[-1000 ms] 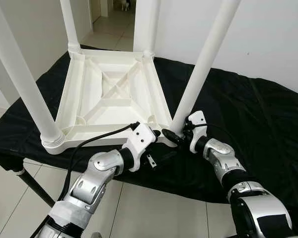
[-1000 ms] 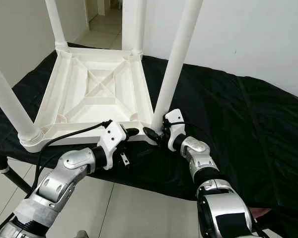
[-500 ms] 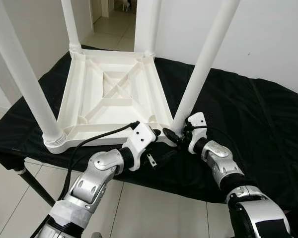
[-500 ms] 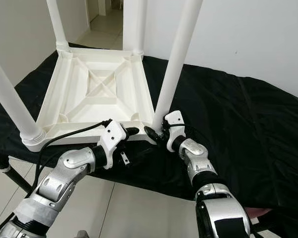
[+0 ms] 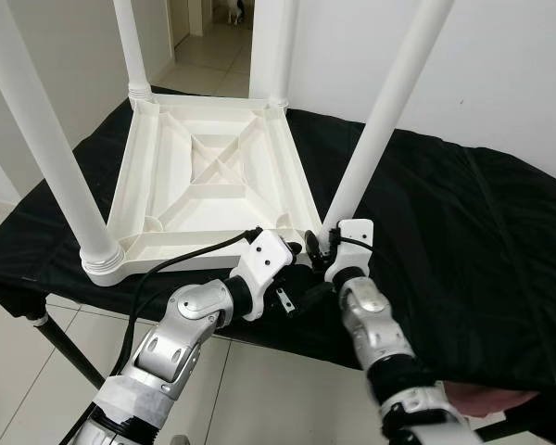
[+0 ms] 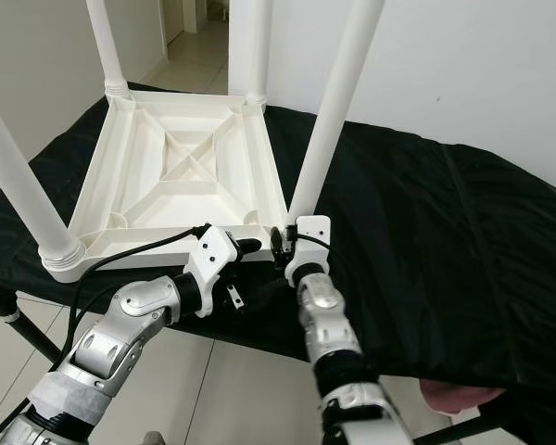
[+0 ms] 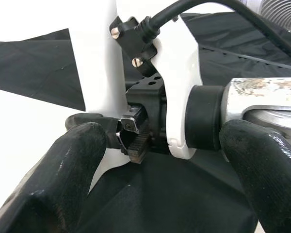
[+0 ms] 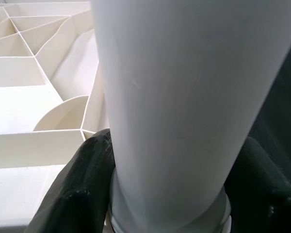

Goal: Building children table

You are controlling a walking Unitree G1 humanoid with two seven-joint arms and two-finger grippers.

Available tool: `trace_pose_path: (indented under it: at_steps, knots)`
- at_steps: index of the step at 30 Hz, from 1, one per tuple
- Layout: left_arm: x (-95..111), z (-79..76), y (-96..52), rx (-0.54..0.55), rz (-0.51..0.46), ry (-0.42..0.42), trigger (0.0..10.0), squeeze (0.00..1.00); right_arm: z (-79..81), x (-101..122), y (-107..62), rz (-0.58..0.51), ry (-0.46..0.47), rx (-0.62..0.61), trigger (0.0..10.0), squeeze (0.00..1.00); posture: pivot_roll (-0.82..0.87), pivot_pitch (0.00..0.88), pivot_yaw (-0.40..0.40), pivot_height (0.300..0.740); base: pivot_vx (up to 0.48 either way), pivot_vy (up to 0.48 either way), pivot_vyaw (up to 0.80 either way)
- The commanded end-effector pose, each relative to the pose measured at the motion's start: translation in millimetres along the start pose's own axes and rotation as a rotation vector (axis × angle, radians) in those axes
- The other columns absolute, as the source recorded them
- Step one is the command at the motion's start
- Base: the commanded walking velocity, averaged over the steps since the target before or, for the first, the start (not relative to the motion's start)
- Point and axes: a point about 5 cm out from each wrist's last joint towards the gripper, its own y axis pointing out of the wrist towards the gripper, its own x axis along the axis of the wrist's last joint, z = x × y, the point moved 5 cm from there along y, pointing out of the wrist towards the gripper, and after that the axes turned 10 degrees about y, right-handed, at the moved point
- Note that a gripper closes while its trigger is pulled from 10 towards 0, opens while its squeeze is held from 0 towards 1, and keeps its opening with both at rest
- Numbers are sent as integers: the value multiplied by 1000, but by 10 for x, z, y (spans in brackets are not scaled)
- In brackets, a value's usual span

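**Q:** What have your fingers got?

**Me:** My right gripper (image 5: 321, 248) has its two black fingers (image 8: 82, 194) set one on each side of the near-right table leg (image 5: 380, 116), low down by its collar, where it enters the corner socket. In the right wrist view the white tube sits squarely between them, the pads touching or all but touching it; I read that as clamped on the leg. My left gripper (image 5: 299, 252) is just beside it at the same corner. Its fingers (image 7: 63, 170) stand wide apart, holding nothing, pointed at my other wrist and the foot of the leg.

**Q:** And where is the table?

**Me:** The white plastic children's table (image 5: 213, 181) lies upside down on a black cloth (image 5: 463, 222) over a stand, ribbed underside up. All four legs are standing in their corner sockets.

**Q:** How will it handle?

**Me:** Light and hollow, I'd judge, but stiff. The tube is smooth and glossy, so it may slip or turn under my pads. The base is the place to hold it; higher up, the long leg would lever against the socket. The top itself looks best taken by its rim or ribs.
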Motion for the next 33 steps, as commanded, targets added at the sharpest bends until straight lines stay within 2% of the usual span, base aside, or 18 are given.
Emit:
trace_pose_path:
  at_steps: [1, 2, 6, 7, 17, 19, 20, 21, 23, 26, 27, 32, 33]
  knots:
    - [-5, -20, 5, -8, 5, -6, 10000, 0, -4, -126, -63, 49, -6, -4, 10000, 0, -18, 0, -68, 740, 0, 0, 0]
    - [-8, -24, 5, -11, 6, -7, 10000, 0, 42, -109, -72, 43, -6, 21, 10000, 0, -18, 0, -68, 740, 0, 0, 0]
    - [-12, -19, 7, -13, 7, -6, 10000, 0, -44, -100, -77, 49, -5, 3, 10000, 0, -22, 0, -69, 740, 0, 0, 0]
    - [-9, -14, 7, -12, 7, -6, 10000, 0, -58, -93, -81, 45, 4, 5, 10000, 1000, -22, 0, -69, 740, 0, 0, 0]
    - [-10, -32, -1, -12, 6, -10, 10000, 0, -68, -46, -169, 33, 10, 50, 10000, 1000, -24, 0, -68, 740, 0, 0, 0]
    - [-10, -37, 0, -12, 6, -12, 10000, 0, -103, -3, -198, 32, -23, 124, 10000, 1000, -27, 0, -69, 740, 0, 0, 0]
    - [-8, -36, 4, -12, 5, -12, 10000, 0, -118, 23, -204, 34, -45, 167, 10000, 0, -30, 0, -68, 740, 0, 0, 0]
    - [-8, -36, 4, -12, 5, -12, 10000, 0, -118, 23, -204, 34, -45, 167, 10000, 0, -30, 0, -68, 740, 0, 0, 0]
    - [-5, -35, 12, -12, 4, -12, 10000, 0, -183, 132, -175, 22, -99, 276, 10000, 0, -31, 0, -69, 740, 0, 0, 0]
    - [-6, -33, 15, -12, 4, -12, 10000, 0, -202, 183, -161, 17, -128, 329, 10000, 0, -31, 0, -70, 740, 0, 0, 0]
    - [-6, -30, 17, -12, 4, -11, 10000, 0, -214, 224, -147, 17, -154, 382, 10000, 0, -28, 0, -70, 740, 0, 0, 0]
    - [-2, -9, 21, -8, 4, -5, 10000, 0, -224, 256, -97, 47, -200, 502, 10000, 0, -26, 0, -68, 740, 0, 0, 0]
    - [1, -2, 20, -7, 4, -3, 10000, 0, -180, 250, -91, 58, -207, 547, 10000, 0, -22, 0, -67, 740, 0, 0, 0]
